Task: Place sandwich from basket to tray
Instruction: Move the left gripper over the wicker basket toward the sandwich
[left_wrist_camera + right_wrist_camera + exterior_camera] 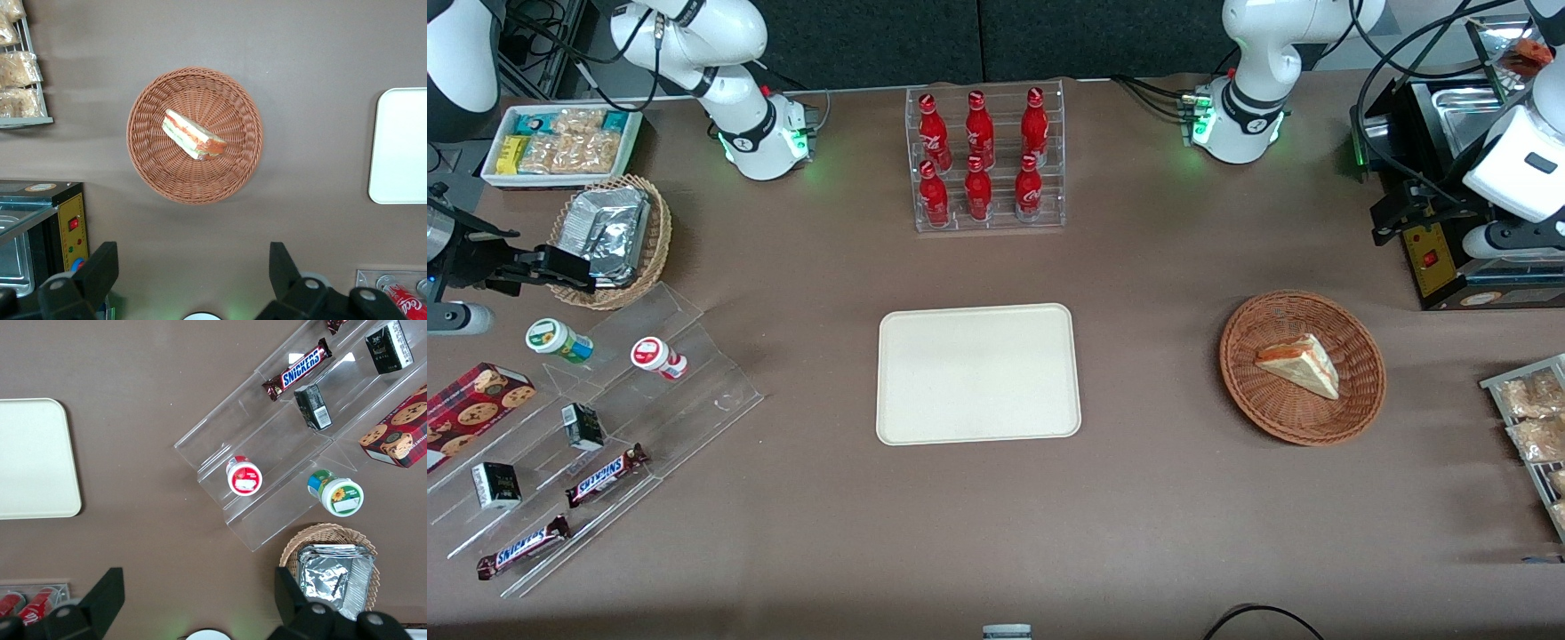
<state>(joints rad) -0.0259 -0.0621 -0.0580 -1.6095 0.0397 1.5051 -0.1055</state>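
Note:
The sandwich (1303, 363), a pale wedge with orange and green filling, lies in the reddish-brown wicker basket (1249, 378) toward the working arm's end of the table. The cream tray (978, 373) sits bare at the middle of the table. My left gripper (1396, 218) hangs high, farther from the front camera than the basket, open and empty. In the left wrist view its fingers (100, 272) stand wide apart, the gripper (193, 267) well clear of the basket (150, 167), the sandwich (192, 135) and the tray (400, 147). The right wrist view shows a tray corner (33, 460).
A black appliance with a yellow panel (1436, 262) stands right beside my gripper. A wire rack of snack packets (1534, 418) is near the basket. A clear rack of red bottles (987, 160) stands farther back than the tray. An acrylic snack stand (605, 427) and a foil-packet basket (609, 236) lie toward the parked arm's end.

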